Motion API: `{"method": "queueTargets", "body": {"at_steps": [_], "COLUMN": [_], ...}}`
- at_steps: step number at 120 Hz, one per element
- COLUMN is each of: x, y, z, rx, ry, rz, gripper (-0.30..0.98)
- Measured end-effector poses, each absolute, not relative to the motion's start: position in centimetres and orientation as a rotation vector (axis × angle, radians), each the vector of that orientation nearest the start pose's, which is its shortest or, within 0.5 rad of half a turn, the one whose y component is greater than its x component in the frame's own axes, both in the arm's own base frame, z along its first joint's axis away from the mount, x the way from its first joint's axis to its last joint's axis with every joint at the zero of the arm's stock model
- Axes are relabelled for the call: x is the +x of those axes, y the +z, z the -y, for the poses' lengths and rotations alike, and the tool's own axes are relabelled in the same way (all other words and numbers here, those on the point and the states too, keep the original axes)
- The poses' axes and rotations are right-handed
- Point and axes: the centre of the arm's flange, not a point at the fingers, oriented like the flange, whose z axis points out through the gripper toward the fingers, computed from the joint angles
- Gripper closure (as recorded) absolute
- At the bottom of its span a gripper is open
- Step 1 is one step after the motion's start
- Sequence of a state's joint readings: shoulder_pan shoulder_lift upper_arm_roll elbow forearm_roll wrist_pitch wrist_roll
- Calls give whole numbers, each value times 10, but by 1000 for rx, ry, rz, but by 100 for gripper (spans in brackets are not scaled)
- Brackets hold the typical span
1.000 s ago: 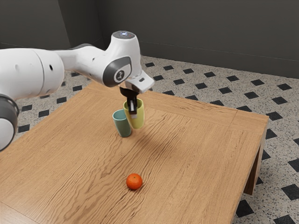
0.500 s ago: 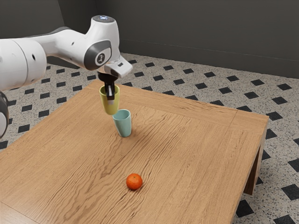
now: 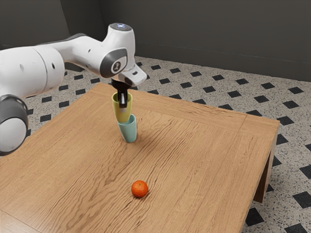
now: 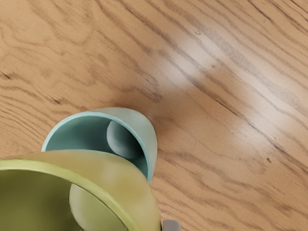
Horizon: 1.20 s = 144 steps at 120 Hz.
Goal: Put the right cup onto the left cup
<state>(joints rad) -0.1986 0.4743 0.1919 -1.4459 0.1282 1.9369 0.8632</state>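
Observation:
My gripper (image 3: 123,104) is shut on the wall of the yellow-green cup (image 3: 118,112), holding it upright in the air. The teal cup (image 3: 128,131) stands upright on the table, and the held cup's bottom overlaps its rim in the exterior view. In the wrist view the yellow-green cup (image 4: 130,187) covers part of the teal cup (image 4: 148,139), whose open mouth is partly in sight. Whether the two cups touch, I cannot tell.
An orange fruit (image 3: 139,189) lies on the wooden table (image 3: 194,160), well apart from the cups, nearer the exterior camera. The table's far edge runs behind the cups.
Over the last second my hand swung with the yellow-green cup toward the exterior view's left, past the teal cup, then came partway back and a little lower. Teal cup and fruit stayed put.

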Motion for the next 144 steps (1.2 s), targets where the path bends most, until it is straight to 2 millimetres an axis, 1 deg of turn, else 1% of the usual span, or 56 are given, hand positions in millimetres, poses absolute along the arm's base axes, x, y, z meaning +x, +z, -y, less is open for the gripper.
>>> {"method": "queueTargets", "body": {"at_steps": [16, 43, 78, 89, 99, 109, 125, 135, 144], "x": [701, 706, 708, 708, 709, 708, 701, 695, 688], "y": [416, 405, 393, 395, 403, 416, 440, 454, 474], "z": [18, 23, 16, 13, 13, 15, 20, 28, 30], "rx": [-2620, -2613, -2623, -2626, -2623, -2619, -2610, -2605, -2612], "ry": [102, 110, 130, 129, 114, 97, 77, 61, 45], "rz": [-1333, -1355, -1354, -1355, -1359, -1366, -1378, -1394, -1397], "gripper": [79, 78, 78, 58, 40, 27, 14, 10, 7]}}
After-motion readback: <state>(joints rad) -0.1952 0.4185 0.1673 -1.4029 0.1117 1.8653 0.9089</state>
